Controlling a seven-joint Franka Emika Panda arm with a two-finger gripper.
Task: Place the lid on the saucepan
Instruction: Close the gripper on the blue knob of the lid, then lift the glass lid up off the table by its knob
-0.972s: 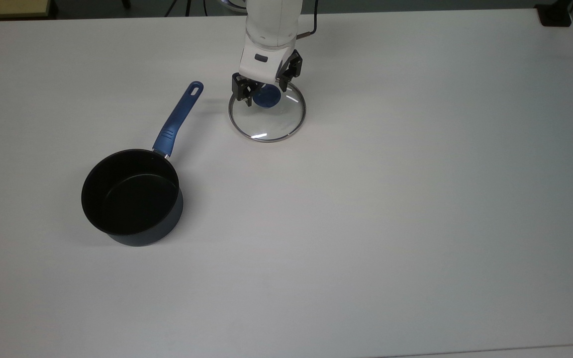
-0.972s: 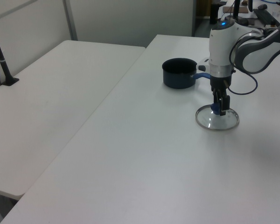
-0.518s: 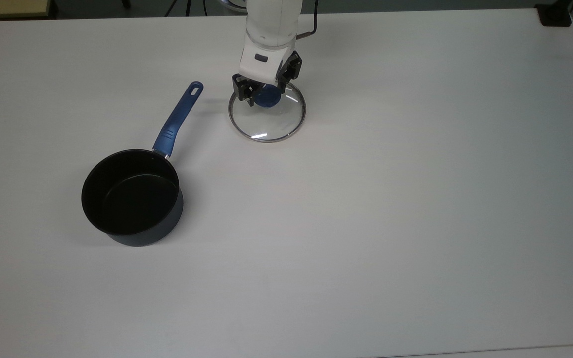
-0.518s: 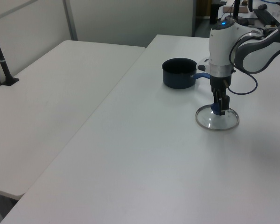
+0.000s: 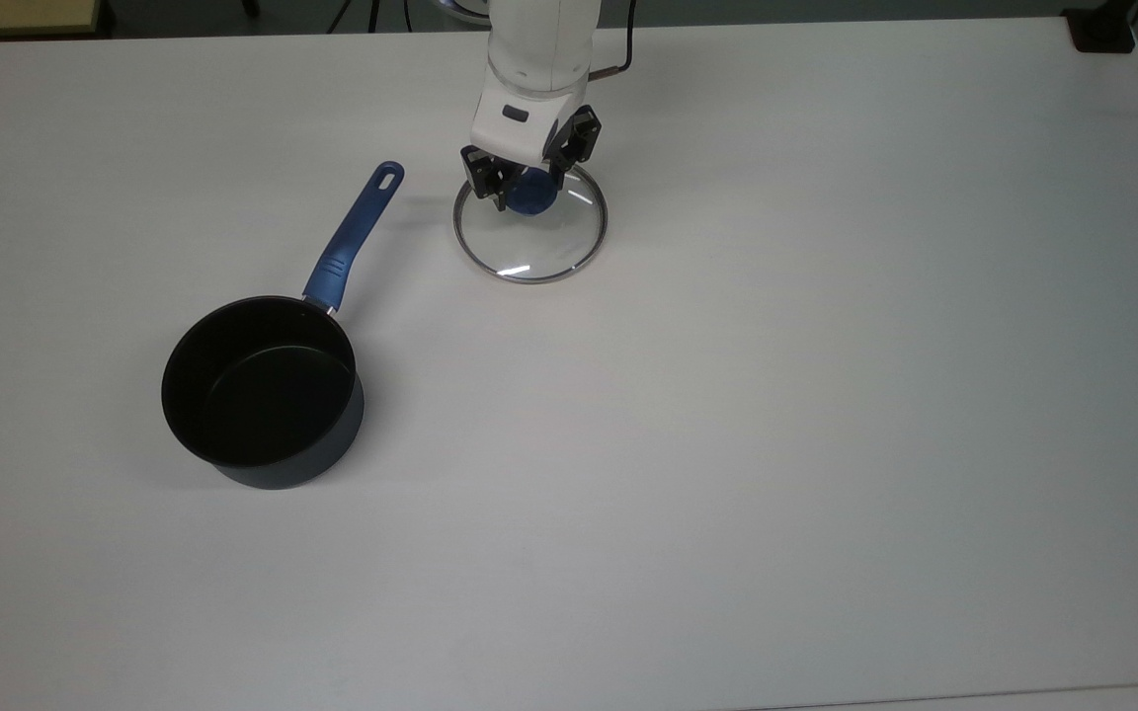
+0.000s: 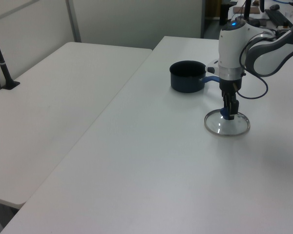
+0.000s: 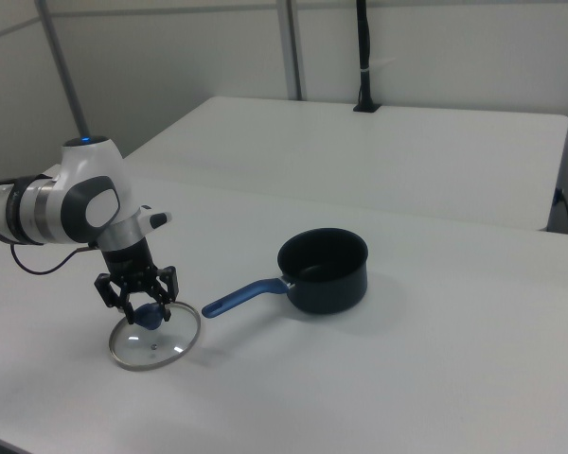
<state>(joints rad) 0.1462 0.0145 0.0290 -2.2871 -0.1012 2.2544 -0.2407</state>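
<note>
I have the end effector point(image 5: 531, 176) positioned directly over the lid point(image 5: 530, 225), fingers closed on either side of the blue knob point(image 5: 530, 195); the knob is gripped. The lid lies flat on the white worktop point(image 5: 776, 395), dome up, knob at centre. In the top view the saucepan point(image 5: 263, 392) stands well apart from the lid, toward 7 o'clock of it, open and empty, its handle point(image 5: 354, 235) pointing toward 1 o'clock.

Handling assessment:
1. The lid is glass with a thin metal rim. I judge it rigid, moderately heavy for its size, and breakable if dropped or knocked against the pan wall.
2. The rim lies flush on the worktop and offers no purchase. The knob is the only practical grip point.
3. The knob looks smooth and rounded, so I expect some slip risk. I would hold it low, centred, so the disc hangs level.
4. An off-centre grip would likely tilt the lid and catch the pan rim on seating.
</note>
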